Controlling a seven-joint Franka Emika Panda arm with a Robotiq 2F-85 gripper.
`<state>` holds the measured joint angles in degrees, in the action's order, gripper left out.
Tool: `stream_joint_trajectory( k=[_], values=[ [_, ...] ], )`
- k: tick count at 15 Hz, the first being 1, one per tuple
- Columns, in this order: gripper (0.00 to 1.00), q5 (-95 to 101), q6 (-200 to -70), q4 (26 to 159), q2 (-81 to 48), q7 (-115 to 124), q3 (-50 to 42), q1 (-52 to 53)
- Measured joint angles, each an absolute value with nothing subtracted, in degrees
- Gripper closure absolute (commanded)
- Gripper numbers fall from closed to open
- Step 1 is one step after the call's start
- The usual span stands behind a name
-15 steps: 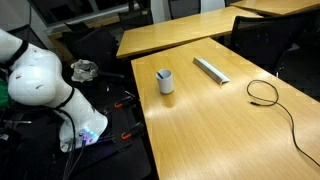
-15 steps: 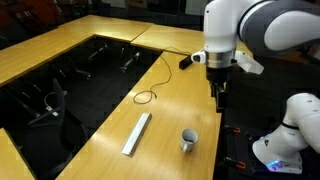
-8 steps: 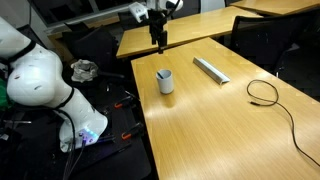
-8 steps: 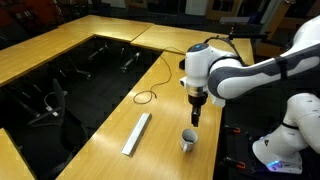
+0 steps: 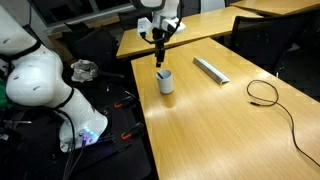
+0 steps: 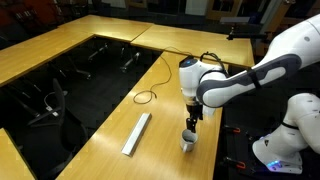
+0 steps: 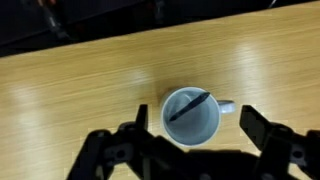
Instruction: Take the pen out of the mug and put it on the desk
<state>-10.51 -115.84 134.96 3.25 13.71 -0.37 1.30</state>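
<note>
One white mug [image 7: 200,130] sits mid-frame in the wrist view, straight below the claw [image 7: 196,116]. The claw's fingers [image 7: 141,118] stand wide apart and flank the mug at left and right of frame, gripping nothing. Inside the mug the pen [image 7: 190,105] shows as a dark diagonal stroke running from lower left to upper right, its upper end leaning at the rim near the handle. That axis is slanted against the line between the fingers, so I judge a straight descent with some wrist turn is needed. In both exterior views the claw [image 5: 159,62] [image 6: 192,121] hangs just above the mug [image 5: 165,83] [image 6: 189,143] on the table [image 5: 220,120]. There the pen is small but can be made out, and the claw's height over the rim is unclear.
</note>
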Motion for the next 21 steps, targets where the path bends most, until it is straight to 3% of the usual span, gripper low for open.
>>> stream_joint_trajectory(
  k=[1,7,10,21],
  values=[
    [0.28,-11.36,-116.67,135.63,3.20,14.19,-0.48,1.05],
    [0.75,-16.19,-123.81,140.08,1.40,15.26,-0.56,0.52],
    [0.76,-18.53,-126.96,140.82,-0.92,15.36,-0.56,0.52],
    [0.54,-25.36,-131.76,140.19,-6.19,15.56,-0.47,0.57]
  ],
)
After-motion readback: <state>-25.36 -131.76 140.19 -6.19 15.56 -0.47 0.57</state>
